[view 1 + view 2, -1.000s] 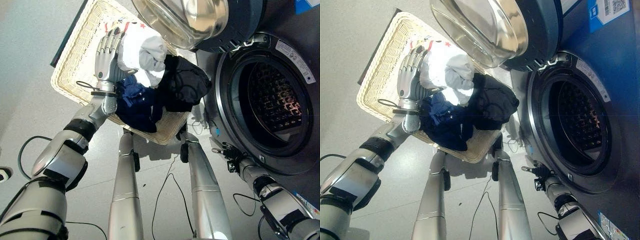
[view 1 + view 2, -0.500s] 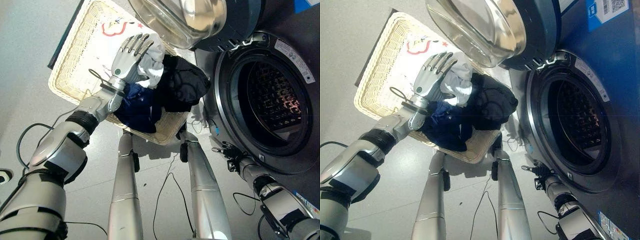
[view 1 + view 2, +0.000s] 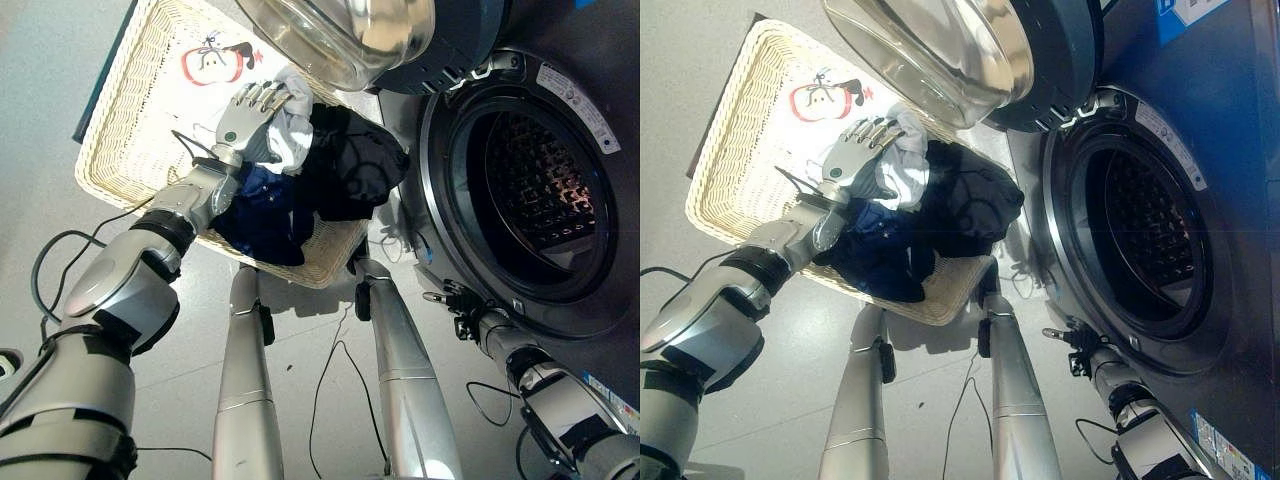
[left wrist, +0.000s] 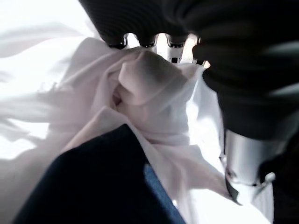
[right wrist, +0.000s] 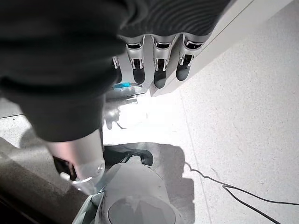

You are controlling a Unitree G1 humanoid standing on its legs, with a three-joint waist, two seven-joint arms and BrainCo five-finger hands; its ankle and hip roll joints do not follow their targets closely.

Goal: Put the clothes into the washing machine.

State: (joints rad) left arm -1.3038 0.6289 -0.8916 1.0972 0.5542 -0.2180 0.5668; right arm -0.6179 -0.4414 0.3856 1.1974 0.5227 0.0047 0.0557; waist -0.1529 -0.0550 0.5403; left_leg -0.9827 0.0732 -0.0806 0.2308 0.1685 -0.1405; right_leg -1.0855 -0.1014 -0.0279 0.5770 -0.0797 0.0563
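A wicker basket (image 3: 100, 170) on the floor holds a white and grey garment (image 3: 292, 135), a black garment (image 3: 355, 170) and a navy one (image 3: 260, 215). My left hand (image 3: 245, 115) lies on the white garment, its fingers spread over the bunched cloth (image 4: 140, 84), with the navy cloth (image 4: 93, 186) just beside it. The washing machine's round opening (image 3: 530, 190) stands to the right with a bare drum, and its glass door (image 3: 340, 35) is swung out above the basket. My right hand (image 3: 452, 298) hangs low below the opening, fingers (image 5: 159, 70) relaxed and holding nothing.
A white cloth with a red printed picture (image 3: 215, 65) lies flat in the basket's far left part. The open door overhangs the basket's far corner. Grey floor (image 3: 60, 80) surrounds the basket on the left and front.
My left hand turned and moved lower over the white garment, its fingers still spread. The garment bunched rightward, uncovering the printed cloth. The camera shifted slightly.
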